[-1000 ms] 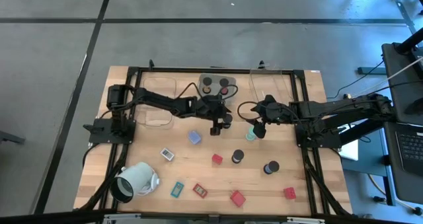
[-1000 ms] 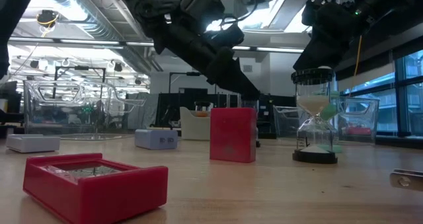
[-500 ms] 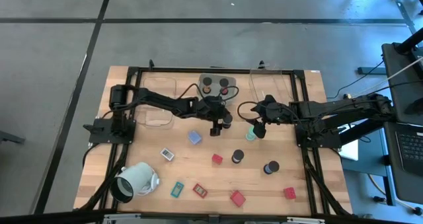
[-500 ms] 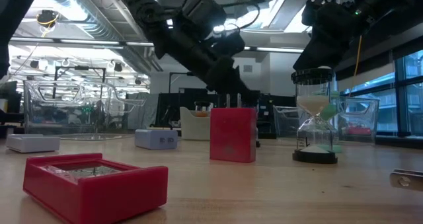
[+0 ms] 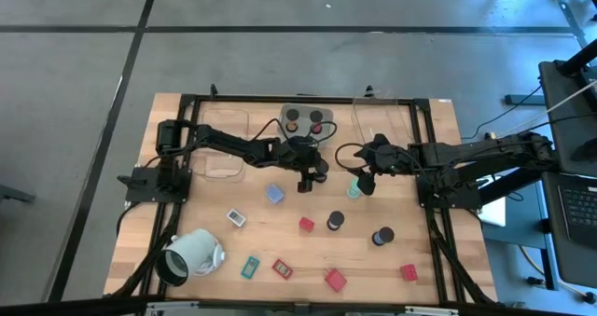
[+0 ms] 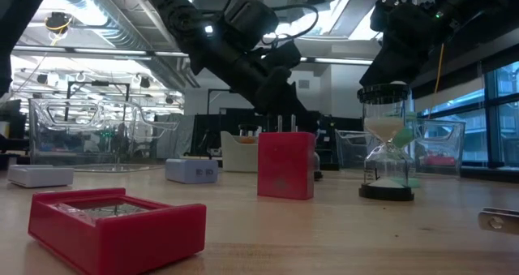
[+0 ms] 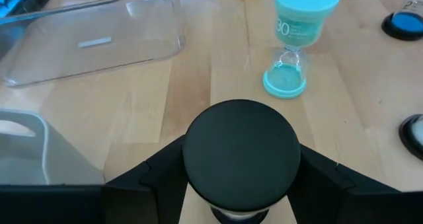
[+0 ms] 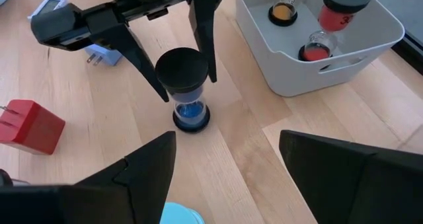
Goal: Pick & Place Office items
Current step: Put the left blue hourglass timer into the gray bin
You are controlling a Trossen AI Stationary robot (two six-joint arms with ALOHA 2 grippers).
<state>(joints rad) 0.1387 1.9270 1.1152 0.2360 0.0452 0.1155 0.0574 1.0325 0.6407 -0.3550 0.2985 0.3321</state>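
Note:
A small hourglass with a black top (image 7: 241, 145) and a black base (image 8: 192, 117) stands upright on the wooden table, near its middle. My left gripper (image 5: 311, 174) reaches it from the table's left and is shut on its top. My right gripper (image 8: 228, 178) hangs open and holds nothing, just right of there, above a teal hourglass (image 7: 294, 45) that stands on its base. Other office items lie toward the near edge: a pale blue cube (image 5: 274, 194), a red block (image 5: 306, 225) and two black-topped cylinders (image 5: 335, 222). My left gripper pinches the hourglass's round black top cap (image 7: 195, 154) between its two fingers, one on each side. The fingers (image 8: 201, 45) come slanting down from the table's left. The hourglass stands upright with its black base on the table.
A grey bin (image 5: 308, 118) with red and orange hourglasses stands at the far edge. Clear trays lie at far left (image 5: 224, 148) and far right (image 5: 387, 130). A pale hollow cylinder (image 5: 191, 253) lies at near left, and flat pieces and red blocks (image 5: 334, 279) lie along the near edge.
My left gripper has settled over the black-topped hourglass and its fingers have drawn in onto the cap. The hourglass stands where it was. My right gripper has kept still.

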